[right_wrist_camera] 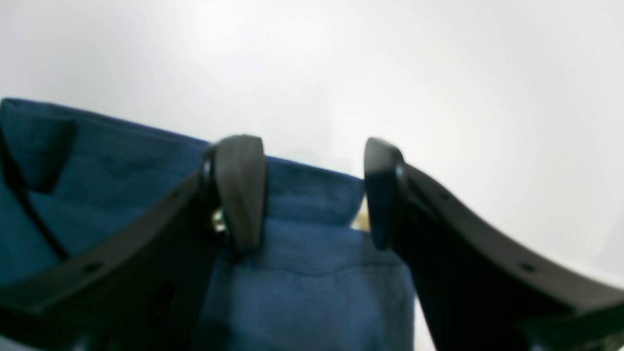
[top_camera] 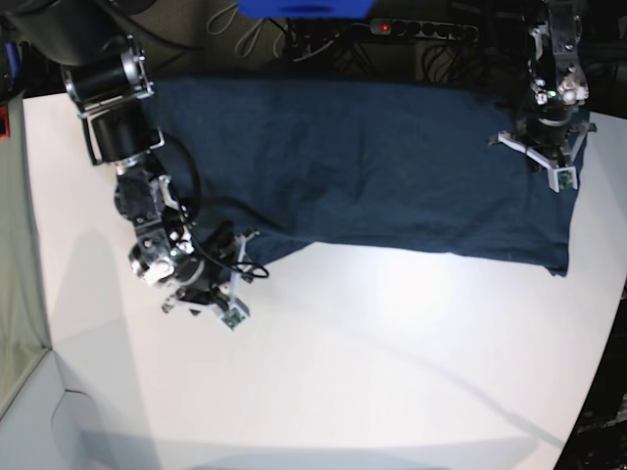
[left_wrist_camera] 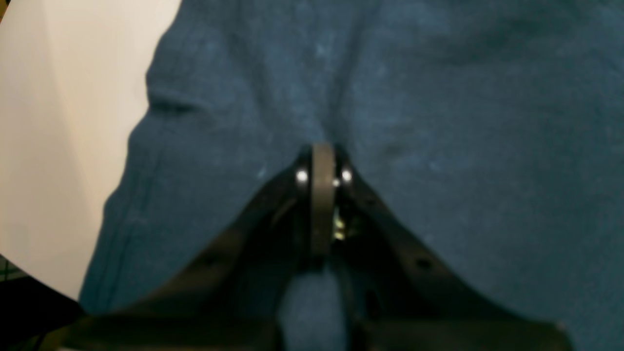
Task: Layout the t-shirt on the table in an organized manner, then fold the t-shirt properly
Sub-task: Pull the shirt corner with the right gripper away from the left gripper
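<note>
A navy t-shirt (top_camera: 372, 166) lies spread across the far half of the white table (top_camera: 372, 372). The left gripper (left_wrist_camera: 322, 161), jaws pressed together, pinches cloth near the shirt's edge; the right gripper (right_wrist_camera: 314, 195), jaws wide apart, straddles a folded corner of the shirt without clamping it.

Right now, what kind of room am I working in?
Probably a robotics lab or workshop bench: a plain white table bearing only the t-shirt, and a power strip with loose cables behind its far edge.
</note>
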You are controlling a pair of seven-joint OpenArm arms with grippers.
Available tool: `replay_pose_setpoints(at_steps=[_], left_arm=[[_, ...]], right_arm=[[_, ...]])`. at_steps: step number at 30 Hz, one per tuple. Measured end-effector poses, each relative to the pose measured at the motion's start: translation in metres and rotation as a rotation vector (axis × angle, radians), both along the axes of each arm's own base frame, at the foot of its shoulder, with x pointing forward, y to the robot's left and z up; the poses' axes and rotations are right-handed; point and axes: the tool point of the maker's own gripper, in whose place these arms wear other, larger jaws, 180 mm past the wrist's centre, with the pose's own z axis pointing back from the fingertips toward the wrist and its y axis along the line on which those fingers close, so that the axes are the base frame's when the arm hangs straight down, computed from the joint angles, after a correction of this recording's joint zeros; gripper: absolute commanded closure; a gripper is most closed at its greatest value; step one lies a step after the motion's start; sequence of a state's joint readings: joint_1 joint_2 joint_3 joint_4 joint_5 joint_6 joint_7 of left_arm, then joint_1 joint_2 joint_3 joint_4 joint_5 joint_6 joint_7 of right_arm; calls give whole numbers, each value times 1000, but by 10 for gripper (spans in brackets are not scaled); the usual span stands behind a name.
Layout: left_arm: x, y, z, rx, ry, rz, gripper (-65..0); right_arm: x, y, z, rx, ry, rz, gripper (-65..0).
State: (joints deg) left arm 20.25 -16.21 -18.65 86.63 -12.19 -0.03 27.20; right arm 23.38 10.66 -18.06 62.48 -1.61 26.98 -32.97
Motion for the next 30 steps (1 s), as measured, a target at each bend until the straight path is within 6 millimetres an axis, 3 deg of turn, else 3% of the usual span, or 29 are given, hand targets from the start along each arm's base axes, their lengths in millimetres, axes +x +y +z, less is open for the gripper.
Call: replay_pose_setpoints(at_steps=[12,14,19,30], left_arm=[[1,0,0,1,0,1,0],[0,0,0,2,0,1,0],[1,0,0,1,0,1,0],[1,0,0,1,0,1,0]], right_arm=[[2,-17,-8,29,-1,-46,-325],[-1,-15,-10,49,-15,-42,-277],[-1,-6,-22,155,-22,-58,-11],[13,-10,-20,160,-22,-71,0]])
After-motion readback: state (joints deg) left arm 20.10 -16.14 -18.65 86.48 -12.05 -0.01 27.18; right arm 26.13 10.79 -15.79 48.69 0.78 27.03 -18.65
